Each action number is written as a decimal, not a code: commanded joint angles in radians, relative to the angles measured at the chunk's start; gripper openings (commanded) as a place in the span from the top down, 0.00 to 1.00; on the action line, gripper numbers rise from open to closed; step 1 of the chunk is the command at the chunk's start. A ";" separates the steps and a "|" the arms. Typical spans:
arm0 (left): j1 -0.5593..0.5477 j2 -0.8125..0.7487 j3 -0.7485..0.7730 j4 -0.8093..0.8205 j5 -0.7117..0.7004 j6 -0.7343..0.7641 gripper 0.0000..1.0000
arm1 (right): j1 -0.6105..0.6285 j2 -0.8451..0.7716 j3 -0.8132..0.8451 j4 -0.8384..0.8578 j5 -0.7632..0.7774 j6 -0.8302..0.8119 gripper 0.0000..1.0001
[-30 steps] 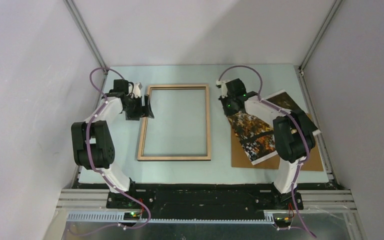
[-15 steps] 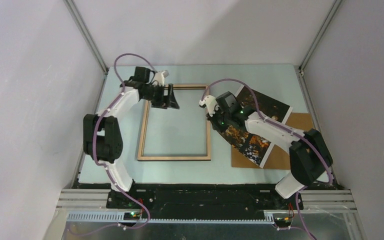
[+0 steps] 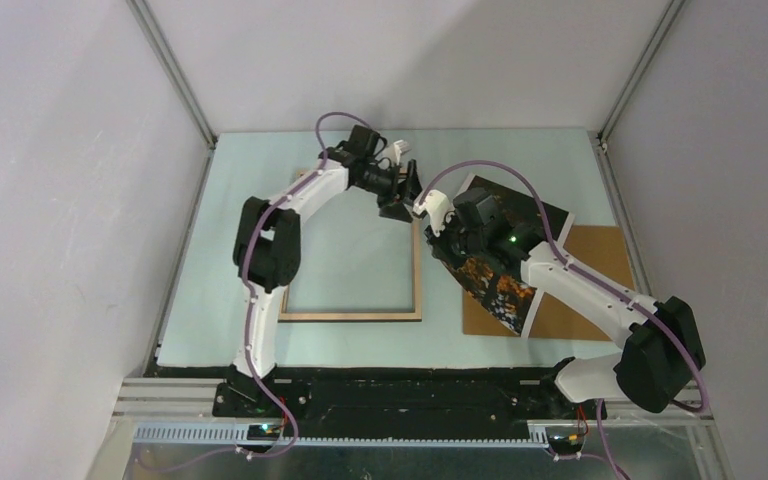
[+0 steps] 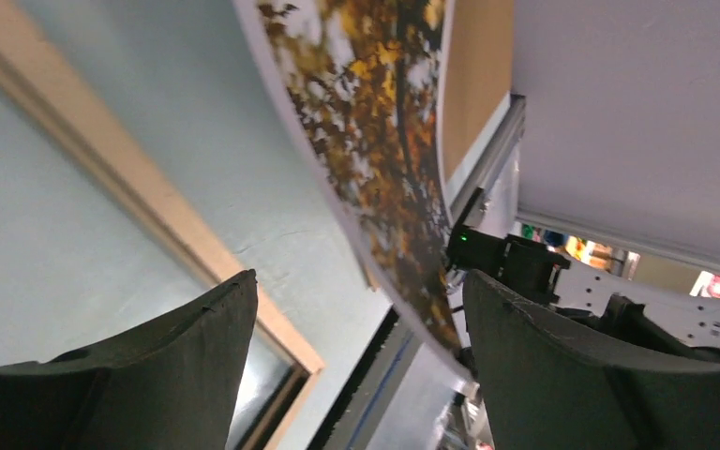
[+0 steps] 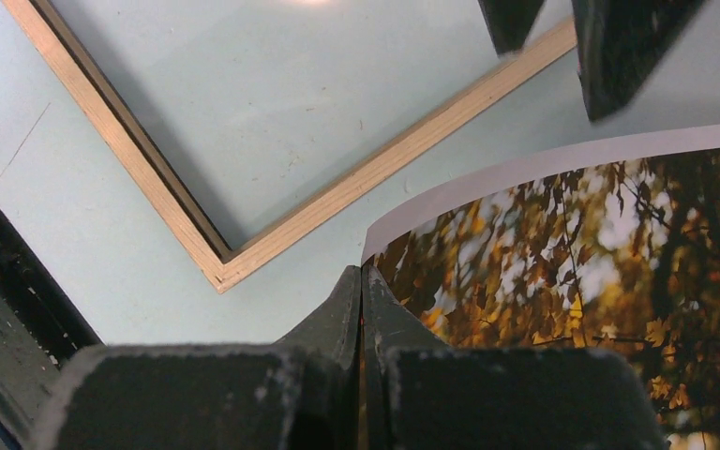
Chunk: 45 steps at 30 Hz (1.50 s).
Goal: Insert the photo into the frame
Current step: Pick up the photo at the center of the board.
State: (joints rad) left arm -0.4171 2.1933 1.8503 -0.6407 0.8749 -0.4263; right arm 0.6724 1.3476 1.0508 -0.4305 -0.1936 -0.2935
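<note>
The photo (image 3: pixel 501 286) is on the right half of the table (image 3: pixel 520 150), picture side up, partly over the brown board (image 3: pixel 600 250), its left edge raised just beside the frame (image 3: pixel 350 316). The right gripper (image 5: pixel 363 281) is clenched on this edge, probably to pull the sheet over the frame. The left gripper (image 4: pixel 356 291) hangs spread and empty near the frame's far right corner, perhaps to guide it. The right arm (image 3: pixel 580 285) hides the photo's middle.
</note>
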 commanded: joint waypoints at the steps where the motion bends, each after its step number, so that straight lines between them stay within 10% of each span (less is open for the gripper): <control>1: -0.060 0.061 0.087 0.001 0.075 -0.137 0.16 | 0.006 -0.041 0.007 0.010 -0.026 -0.004 1.00; 14: -0.133 0.127 0.105 0.005 0.072 -0.170 0.24 | 0.004 -0.057 0.068 -0.031 -0.035 0.008 1.00; 35: -0.147 0.132 0.102 0.030 0.057 -0.174 0.99 | -0.018 -0.084 0.074 -0.059 -0.066 0.027 1.00; 45: -0.123 -0.002 0.077 0.013 -0.013 -0.117 1.00 | -0.084 -0.132 0.075 -0.056 -0.094 0.088 0.52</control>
State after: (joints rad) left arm -0.5549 2.3386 1.9224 -0.6247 0.8944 -0.5938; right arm 0.6373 1.2774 1.0779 -0.5053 -0.2623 -0.2520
